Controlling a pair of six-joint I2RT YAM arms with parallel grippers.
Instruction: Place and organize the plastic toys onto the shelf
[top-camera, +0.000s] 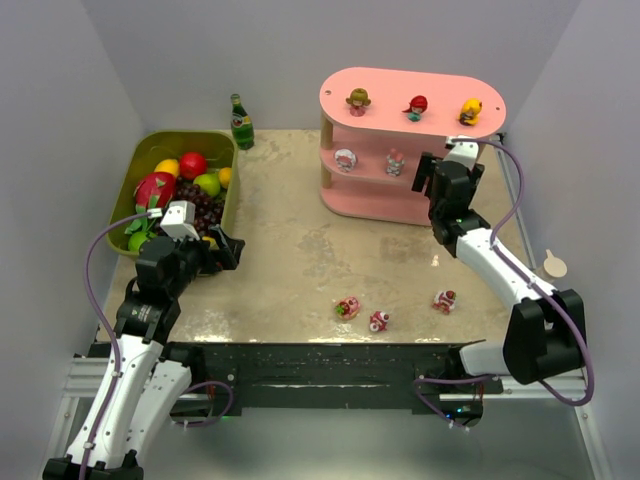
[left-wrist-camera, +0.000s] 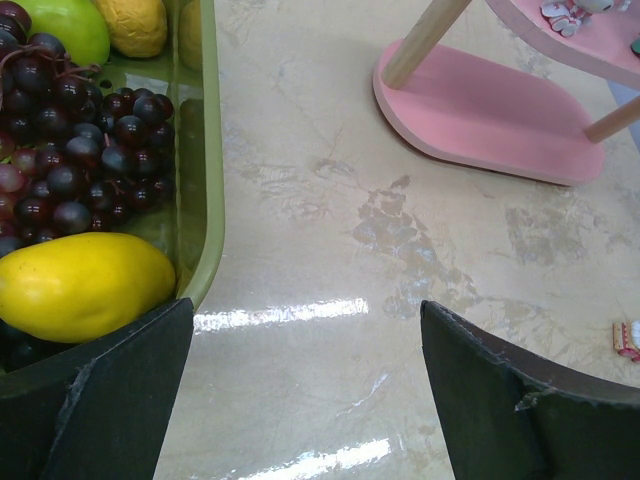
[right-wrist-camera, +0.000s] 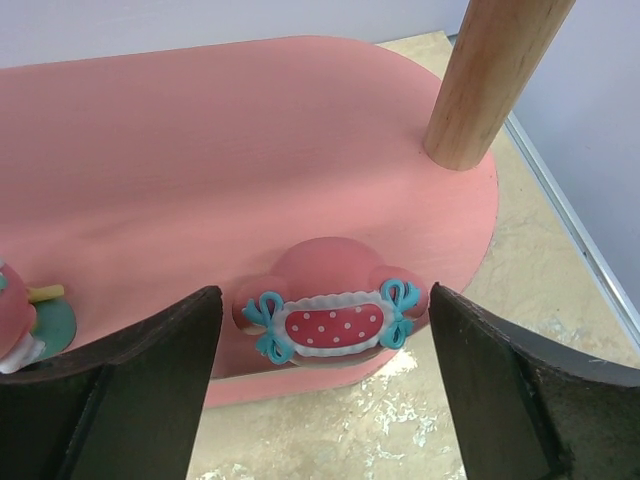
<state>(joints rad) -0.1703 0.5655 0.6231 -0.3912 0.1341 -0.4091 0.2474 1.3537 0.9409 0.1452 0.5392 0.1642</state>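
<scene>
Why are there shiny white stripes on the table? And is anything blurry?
Left wrist view: the white stripes on the table are glare, light bouncing off its glossy top. Top view: the same shine shows faintly near the front edge, and the light is soft and even. Right wrist view: small patches of glare on the table; the pink figurine looks sharp, while the right gripper's fingers are slightly soft.

walls (top-camera: 280, 50): pale grey, 3 sides | tabletop (top-camera: 290, 250): beige marbled, glossy glare | front rail (top-camera: 320, 362): black
</scene>
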